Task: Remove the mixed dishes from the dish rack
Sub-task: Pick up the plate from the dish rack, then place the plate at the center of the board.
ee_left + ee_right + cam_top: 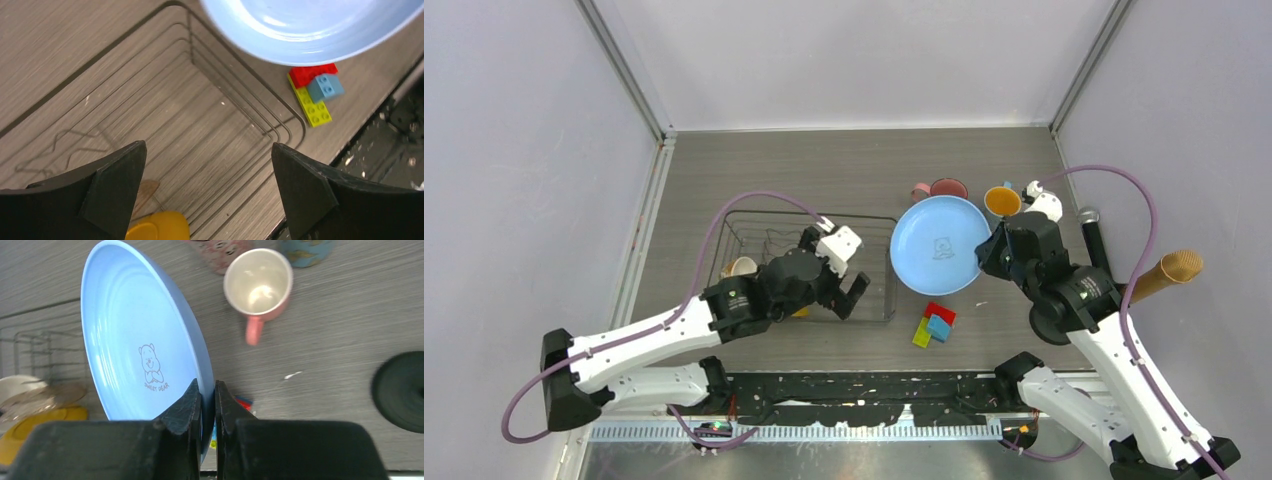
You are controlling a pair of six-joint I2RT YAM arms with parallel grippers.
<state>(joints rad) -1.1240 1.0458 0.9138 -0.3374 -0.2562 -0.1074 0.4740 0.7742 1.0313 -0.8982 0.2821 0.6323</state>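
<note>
Lab test cell — white panel walls (854, 60), metal frame posts (627, 70).

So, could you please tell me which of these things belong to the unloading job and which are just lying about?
Job: dish rack, light blue plate, yellow plate, cream bowl, salmon mug, speckled mug, blue mug.
Lying about: coloured blocks, brown tube.

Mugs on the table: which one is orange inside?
The blue mug, the rightmost of the three in the overhead view. The speckled pink mug and the plain salmon mug beside it are pinkish outside, not blue.
</note>
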